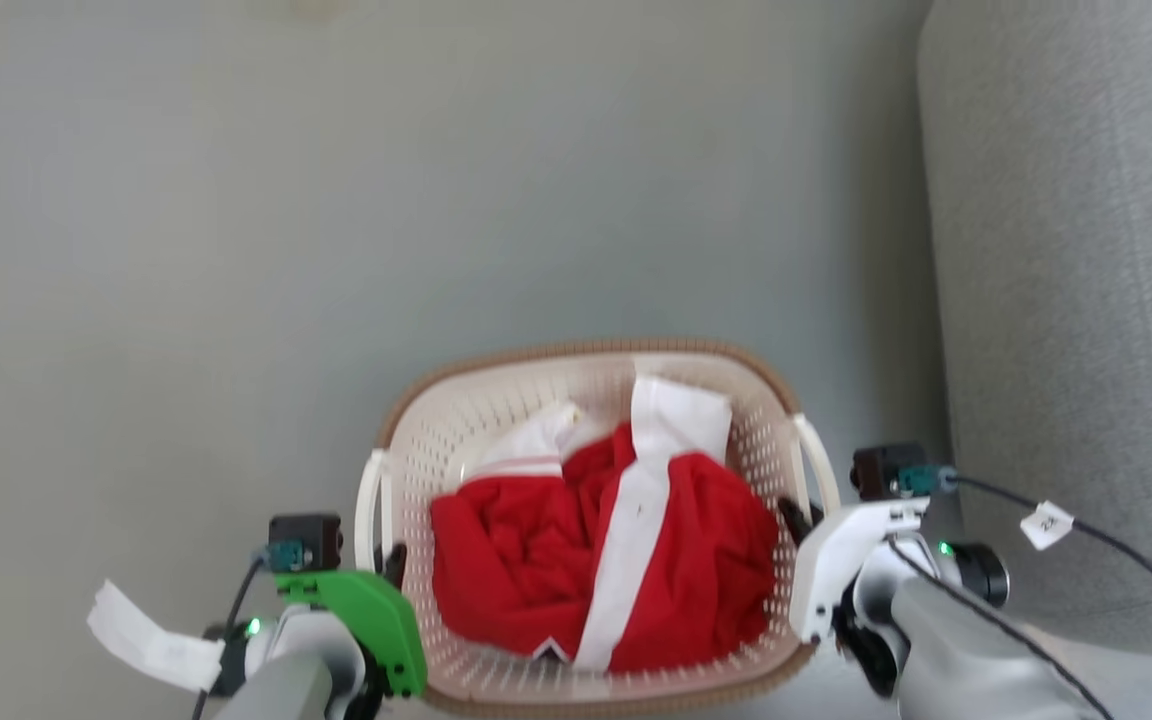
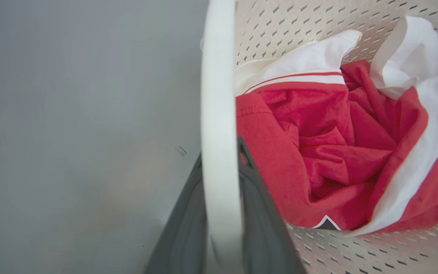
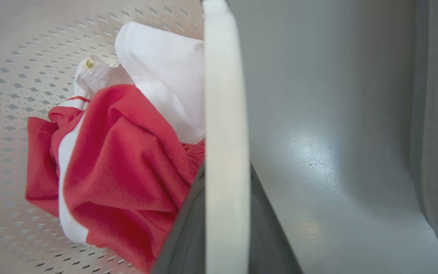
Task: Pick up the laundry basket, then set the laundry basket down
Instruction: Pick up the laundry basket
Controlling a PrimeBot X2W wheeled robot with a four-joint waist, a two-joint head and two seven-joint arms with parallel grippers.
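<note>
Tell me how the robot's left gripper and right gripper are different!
The left gripper wears a green cover; the right gripper wears a white cover. The left gripper has bare floor beside it; the right gripper sits next to grey fabric furniture. The left gripper clamps the basket's left handle; the right gripper clamps its right handle. Both have dark fingers either side of a white handle.

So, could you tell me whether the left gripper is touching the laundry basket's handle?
Touching: in the left wrist view the left gripper has its dark fingers closed against both sides of the white handle, no gap.
</note>
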